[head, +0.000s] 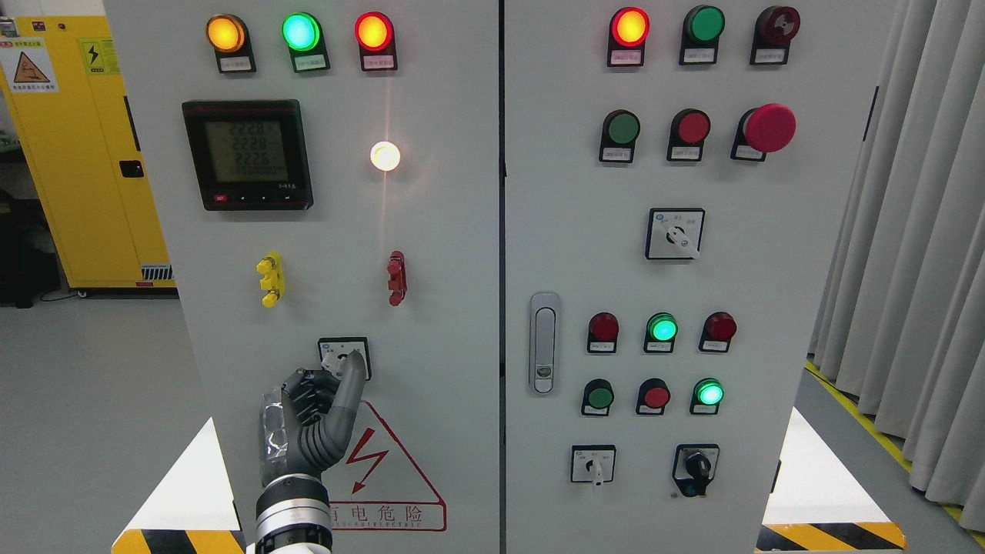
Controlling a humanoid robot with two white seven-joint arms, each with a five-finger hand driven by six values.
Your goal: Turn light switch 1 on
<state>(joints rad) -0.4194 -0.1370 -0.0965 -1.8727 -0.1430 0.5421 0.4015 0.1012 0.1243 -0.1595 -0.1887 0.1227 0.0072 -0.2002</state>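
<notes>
A: So, starting at the far left, what stood there?

B: One yellow cabinet (85, 146) with warning stickers, behind the grey control panel (462, 254). The panel had two doors.

A: And the left door?

B: Three lit lamps along the top: one amber lamp (225, 33), one green lamp (300, 31), one red lamp (373, 31). Below sat one digital meter (247, 154) showing rows of digits, and beside it one glowing white lamp (385, 156). Lower were two small handles, a yellow handle (269, 278) and a red handle (396, 278).

A: Where was the switch?

B: The rotary switch (344, 355) sat low on the left door, under those handles and just above the red warning triangle (381, 462).

A: The hand?

B: The left hand (312, 419) came up from the bottom edge. One finger (350, 385) was stretched up with its tip on the switch knob; the other fingers were curled in, gripping nothing I could see.

A: Then the right door?

B: One door latch (544, 342) near its left edge. Two top rows of three round lamps or buttons each, including one lit red light (629, 27) and one big red mushroom button (767, 127). One selector switch (675, 234) sat mid-door. Below were two more rows of three, with two glowing green. At the bottom, two more knobs: a white knob (593, 465) and a black knob (696, 468).

A: Far right?

B: Grey curtains (900, 254).
</notes>
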